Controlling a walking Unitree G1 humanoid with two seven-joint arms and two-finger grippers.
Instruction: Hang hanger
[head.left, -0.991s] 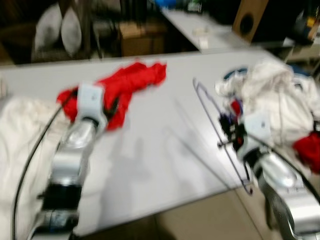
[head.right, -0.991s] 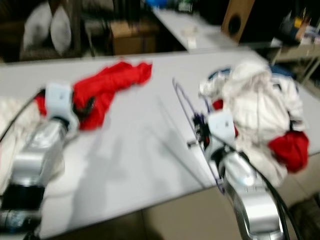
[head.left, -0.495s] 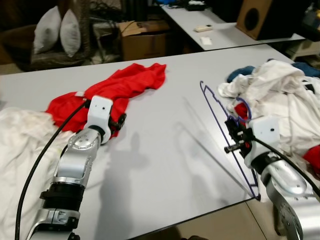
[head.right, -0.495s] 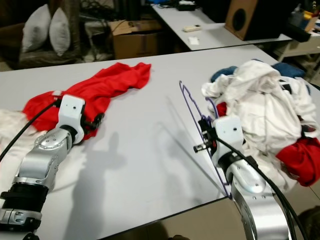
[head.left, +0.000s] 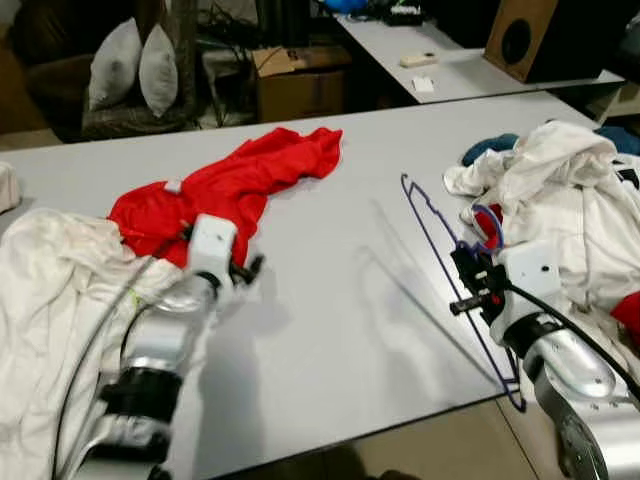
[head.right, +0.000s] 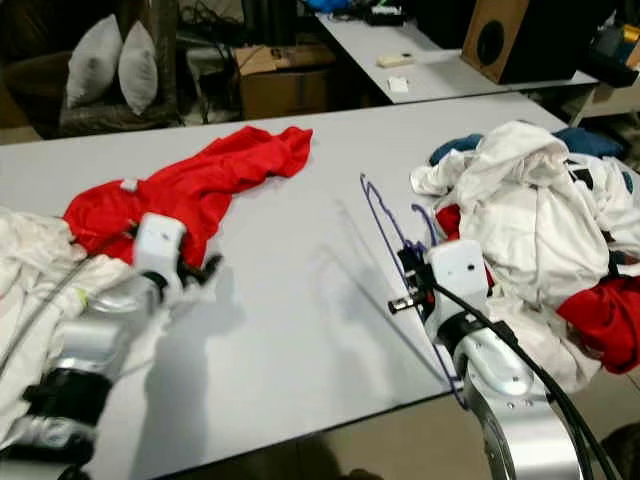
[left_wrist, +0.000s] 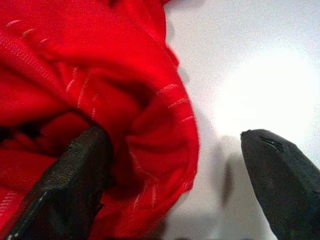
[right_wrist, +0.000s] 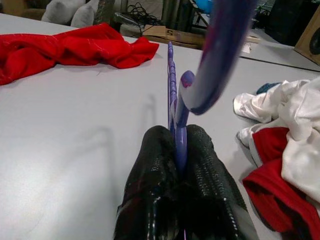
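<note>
Left eye view: the purple hanger (head.left: 440, 250) lies with its long axis running from near the table's (head.left: 330, 310) middle back toward the near right edge, its lower corner overhanging that edge. The right gripper (head.left: 468, 283) is clamped on the hanger about midway along its length, next to the hook, with the pile of white clothes (head.left: 570, 210) just beside it on the right. The left gripper (head.left: 243, 268) sits at the near edge of the red shirt (head.left: 235, 185), well apart from the hanger. Right eye view: the same layout applies; the hanger stands tilted up off the table rather than flat, and the right arm is plainly the nearer and the only one in contact with it. Left wrist view: the left fingers (left_wrist: 70, 185) are spread wide, one pressed into a fold of the red shirt and the other over bare table, holding nothing. Right wrist view: the right fingers (right_wrist: 155, 195) are closed tight on the hanger's thin bar, with the hook curving up directly above them and the bar extending straight ahead along the finger line. Any carry to a rail therefore depends on the right arm, with the hook already uppermost.
</note>
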